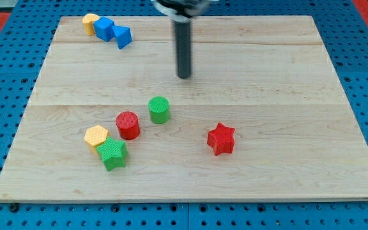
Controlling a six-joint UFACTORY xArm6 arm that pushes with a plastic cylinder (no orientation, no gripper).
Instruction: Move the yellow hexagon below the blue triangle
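Note:
A yellow hexagon [96, 136] lies at the view's lower left, touching a green star [113, 153] just below and right of it. A blue triangle [123, 37] lies at the view's top left, beside a blue cube [104, 29] and a second yellow block [91, 23]. My tip [183, 76] is near the board's upper middle, well right of the blue triangle and far above and right of the yellow hexagon. It touches no block.
A red cylinder [128, 124] sits right of the yellow hexagon. A green cylinder [159, 109] is above and right of it. A red star [221, 138] lies right of centre. The wooden board [286, 83] rests on a blue pegboard.

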